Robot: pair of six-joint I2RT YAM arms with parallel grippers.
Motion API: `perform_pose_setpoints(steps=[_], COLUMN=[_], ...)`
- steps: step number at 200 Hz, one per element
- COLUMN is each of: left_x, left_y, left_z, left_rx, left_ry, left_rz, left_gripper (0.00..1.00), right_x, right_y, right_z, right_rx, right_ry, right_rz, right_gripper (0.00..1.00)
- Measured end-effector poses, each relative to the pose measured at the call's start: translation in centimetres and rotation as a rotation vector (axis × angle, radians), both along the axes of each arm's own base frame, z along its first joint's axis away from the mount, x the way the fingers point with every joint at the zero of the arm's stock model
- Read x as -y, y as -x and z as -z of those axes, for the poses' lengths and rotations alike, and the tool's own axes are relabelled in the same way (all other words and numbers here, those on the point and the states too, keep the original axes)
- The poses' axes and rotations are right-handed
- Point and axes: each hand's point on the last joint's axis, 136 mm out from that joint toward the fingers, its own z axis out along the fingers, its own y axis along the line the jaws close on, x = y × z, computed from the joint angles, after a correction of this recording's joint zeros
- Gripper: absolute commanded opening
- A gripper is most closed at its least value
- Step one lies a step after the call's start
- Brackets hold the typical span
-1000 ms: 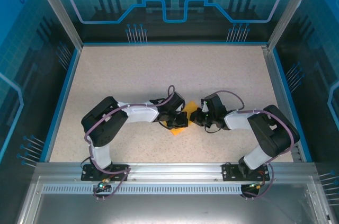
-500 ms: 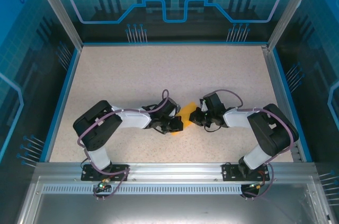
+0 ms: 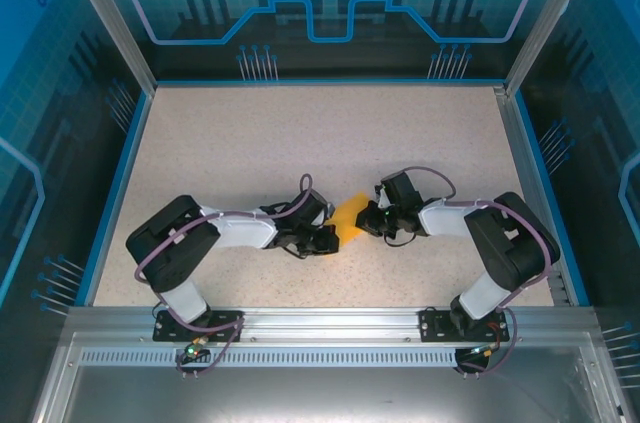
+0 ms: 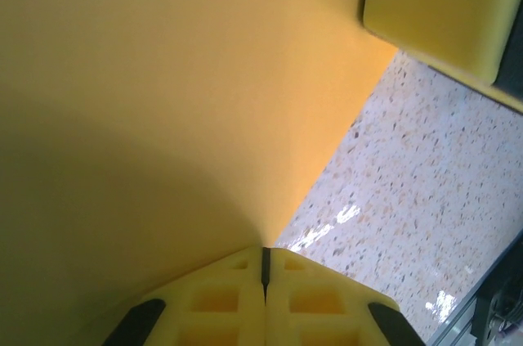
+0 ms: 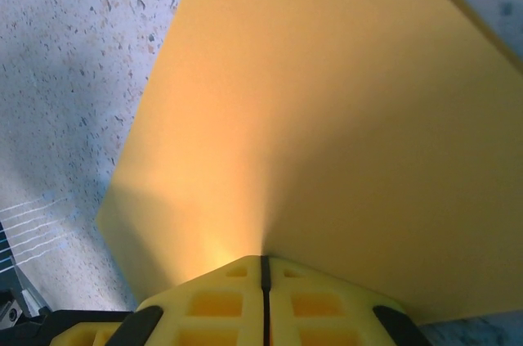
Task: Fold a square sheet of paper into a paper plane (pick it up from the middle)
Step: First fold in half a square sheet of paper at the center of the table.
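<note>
Top view: the square sheet of paper (image 3: 349, 214) shows as a small orange-yellow wedge near front-centre of the speckled beige table (image 3: 300, 143). It sits between the left gripper (image 3: 327, 237) and right gripper (image 3: 367, 222). Left wrist: the ribbed yellow fingertips are pressed together on the edge of the smooth matte sheet. One straight edge runs diagonally over the glossy tabletop, and the right gripper's yellow pad is on the sheet at upper right. Right wrist: the fingertips are likewise pressed down on the sheet, which is flat with crisp edges.
</note>
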Motion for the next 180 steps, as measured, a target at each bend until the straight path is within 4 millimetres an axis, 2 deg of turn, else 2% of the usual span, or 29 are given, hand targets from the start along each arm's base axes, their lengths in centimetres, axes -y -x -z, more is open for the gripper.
perform_pose_setpoints(steps=[44, 102, 132, 153, 168, 180], left_x=[-1.2, -1.9, -4.2, -5.2, -5.3, -5.3], left_y=[1.1, 1.7, 2.9, 2.3, 0.4, -1.3], left_z=[0.1, 0.0, -0.4, -2.2, -4.5, -6.3], left_rx=[-0.014, -0.021, -0.078, -0.075, -0.028, 0.020], left_ry=[-0.012, -0.028, -0.098, -0.111, -0.086, -0.060], left_rz=[-0.003, -0.008, -0.028, -0.062, -0.097, -0.133], left_gripper=[0.06, 0.07, 0.16, 0.26, 0.34, 0.41], right_x=[-0.1, -0.3, -0.2, 0.5, 0.6, 0.3], right_y=[-0.1, -0.2, -0.5, -1.1, -1.7, -2.3], right_z=[0.0, 0.0, -0.3, -0.8, -1.8, -3.2], right_rx=[-0.002, 0.004, 0.020, 0.047, 0.078, 0.118], right_ry=[-0.002, 0.001, 0.030, 0.097, 0.147, 0.180], right_rz=[-0.008, -0.030, -0.055, -0.064, -0.071, -0.077], right_gripper=[0.07, 0.07, 0.08, 0.11, 0.15, 0.22])
